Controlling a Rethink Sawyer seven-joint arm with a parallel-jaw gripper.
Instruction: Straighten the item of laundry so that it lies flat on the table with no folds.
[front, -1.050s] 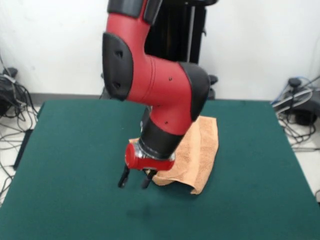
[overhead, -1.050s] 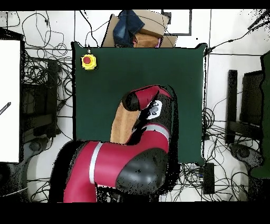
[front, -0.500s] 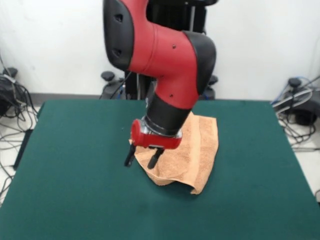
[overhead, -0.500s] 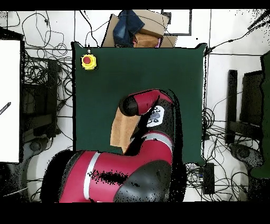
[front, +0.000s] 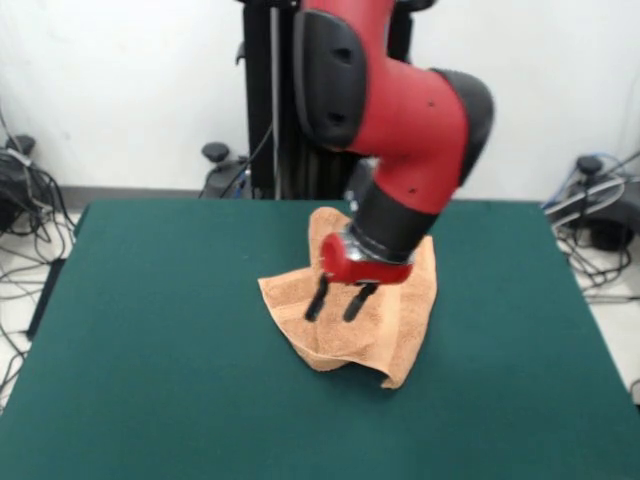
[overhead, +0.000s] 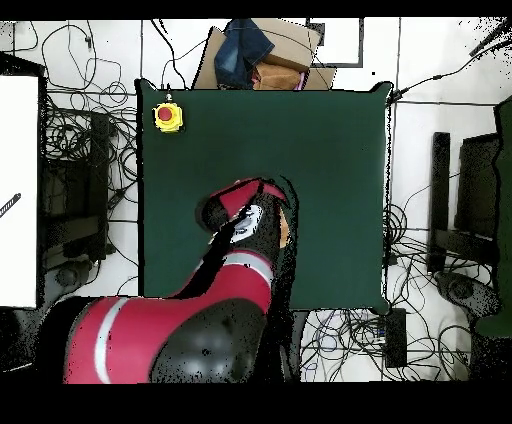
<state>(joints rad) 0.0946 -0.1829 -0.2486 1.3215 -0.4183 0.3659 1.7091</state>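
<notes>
Towel bunched under the spread gripper

Peach-orange terry towel (front: 385, 325) lies crumpled near the middle of the dark green table (front: 150, 350), somewhat toward its far edge. Its cloth is doubled over itself, with a rounded fold along the near edge and a loose corner pointing toward the camera. The red and black arm comes down from above, and its gripper (front: 338, 299) hangs over the towel's left part. The two black fingers (front: 317, 298) are apart with a clear gap between them, and nothing is held. Whether the tips touch the cloth cannot be told. In the overhead view the arm covers nearly all of the towel (overhead: 284, 228), leaving only a thin strip showing. A yellow box with a red button (overhead: 167, 117) sits at one table corner.
</notes>
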